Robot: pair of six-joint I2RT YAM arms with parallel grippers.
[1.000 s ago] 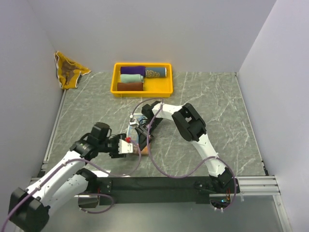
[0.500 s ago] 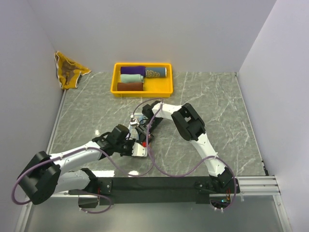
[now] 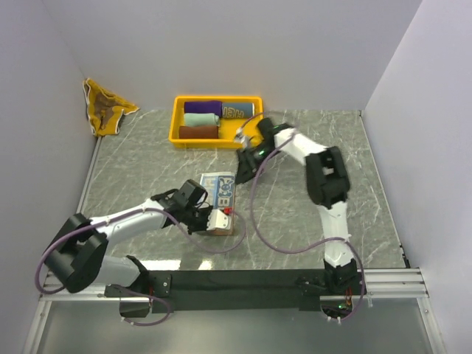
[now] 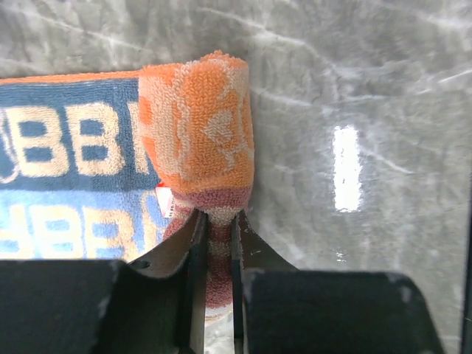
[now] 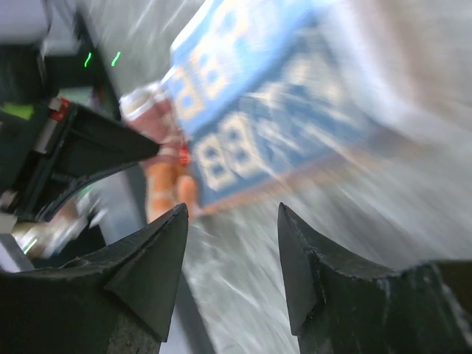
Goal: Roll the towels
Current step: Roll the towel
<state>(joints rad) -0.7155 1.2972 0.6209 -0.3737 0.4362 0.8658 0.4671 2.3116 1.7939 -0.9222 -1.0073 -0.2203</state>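
Note:
A blue towel [image 3: 218, 187] with white lettering lies flat on the table, its near end turned up into a short orange-backed roll [image 4: 198, 129]. My left gripper [image 4: 214, 225] is shut on that roll's pink-striped end, at the towel's near left corner [image 3: 221, 224]. The flat lettered part [image 4: 66, 169] stretches away to the left in the left wrist view. My right gripper [image 5: 232, 221] stands open with nothing between its fingers. It hovers past the towel's far right corner [image 3: 245, 161], and its view of the towel [image 5: 251, 118] is blurred.
A yellow tray [image 3: 174, 124] at the back holds rolled purple [image 3: 203, 107], mint [image 3: 201, 119], maroon [image 3: 199, 132] and blue-grey [image 3: 237, 110] towels. A crumpled brown and yellow cloth [image 3: 107, 108] lies in the far left corner by the wall.
My right gripper let go of the towel, opened and swung back toward the tray. The left gripper moved in to the rolled near end and closed on it. The towel now lies flat.

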